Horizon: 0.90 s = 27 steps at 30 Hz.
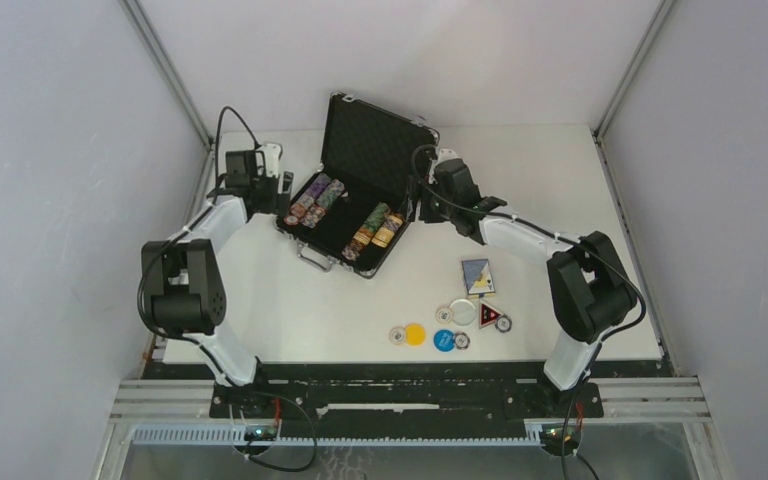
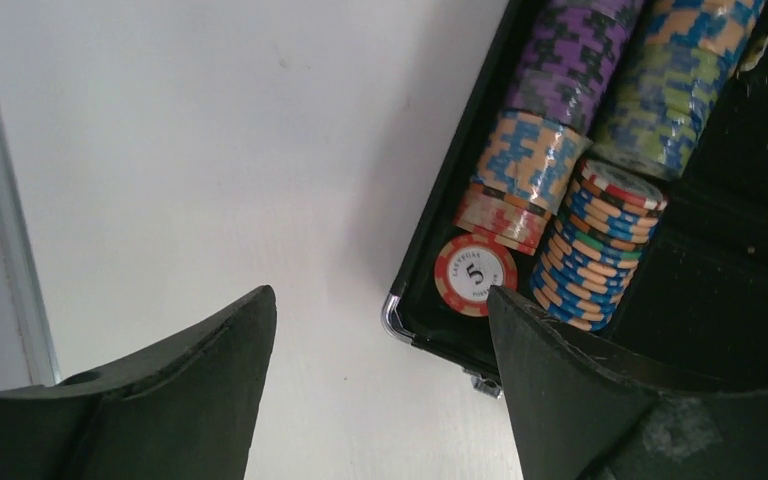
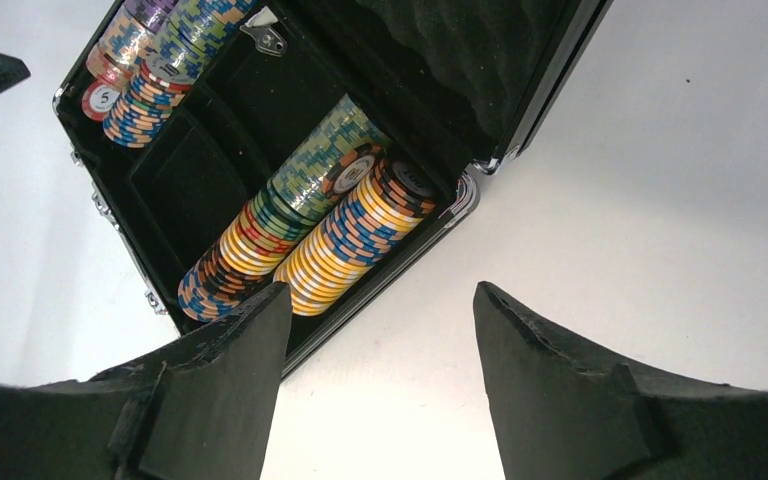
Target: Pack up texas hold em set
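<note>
The black briefcase (image 1: pixel 340 250) lies open mid-table with its foam-lined lid (image 1: pixel 375 145) upright. Multicoloured chip stacks (image 1: pixel 312 200) fill its left slots and more chip stacks (image 1: pixel 375 228) its right slots. My left gripper (image 1: pixel 282 193) is open at the case's left corner (image 2: pixel 392 318), one finger (image 2: pixel 580 400) over the case and the other over the table. A red "5" chip (image 2: pixel 474 273) lies flat in that corner. My right gripper (image 3: pixel 381 286) is open beside the case's right wall (image 3: pixel 400 268), holding nothing. The card deck (image 1: pixel 477 276), yellow button (image 1: pixel 415 334), blue button (image 1: pixel 444 340), white button (image 1: pixel 463 313) and triangle token (image 1: pixel 489 318) lie on the table.
A few loose chips (image 1: pixel 397 335) lie among the buttons at the front right of the table. The case's middle compartment (image 3: pixel 185 190) holds only a small metal piece. Grey walls close in the table (image 1: pixel 280 300) on the left, right and back.
</note>
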### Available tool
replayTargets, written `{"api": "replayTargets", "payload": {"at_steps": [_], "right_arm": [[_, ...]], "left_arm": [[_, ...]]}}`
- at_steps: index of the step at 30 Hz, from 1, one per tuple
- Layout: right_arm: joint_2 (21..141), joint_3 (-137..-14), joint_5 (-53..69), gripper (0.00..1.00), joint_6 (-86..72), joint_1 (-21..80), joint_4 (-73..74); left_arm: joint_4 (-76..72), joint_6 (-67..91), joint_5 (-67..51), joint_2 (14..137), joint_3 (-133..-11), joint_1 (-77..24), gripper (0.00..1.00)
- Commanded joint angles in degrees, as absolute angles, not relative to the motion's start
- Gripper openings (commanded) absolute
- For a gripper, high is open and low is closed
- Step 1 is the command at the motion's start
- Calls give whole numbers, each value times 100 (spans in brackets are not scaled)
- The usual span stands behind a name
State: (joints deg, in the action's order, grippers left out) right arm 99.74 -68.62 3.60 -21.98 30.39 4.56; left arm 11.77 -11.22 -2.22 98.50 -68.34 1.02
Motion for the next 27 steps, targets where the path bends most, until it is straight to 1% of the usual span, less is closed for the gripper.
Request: {"api": "replayTargets", "payload": {"at_steps": [1,4,10,13,19,22,24,27], "right_arm": [[9785,-6895,540,74,-2236,3024,260],[9776,-6890,560,74,-2267,3040,371],[9755,-6774,527,74,-2247,3060,450],[9714,-6691,557,74,-2275,3059,405],[9657,-6625,583,73,-2281,3076,370],[9618,-6565,588,73,-2277,3067,357],[9600,-6533,589,73,-2274,3067,344],[9589,-6491,605,73,-2277,3067,337]], "left_arm": [[1740,-1595,-471,9978,-7321,89,81],[2020,-1684,-201,10188,-7515,95,77],[2385,-1758,-40,10537,-7743,94,60],[2388,-1788,-30,10579,-7712,84,58],[2523,-1842,-93,10760,-7838,21,57],[2683,-1850,-195,10925,-7974,1,51],[2769,-1861,-158,11017,-8046,-16,50],[2937,-1841,-157,11144,-8173,-28,41]]}}
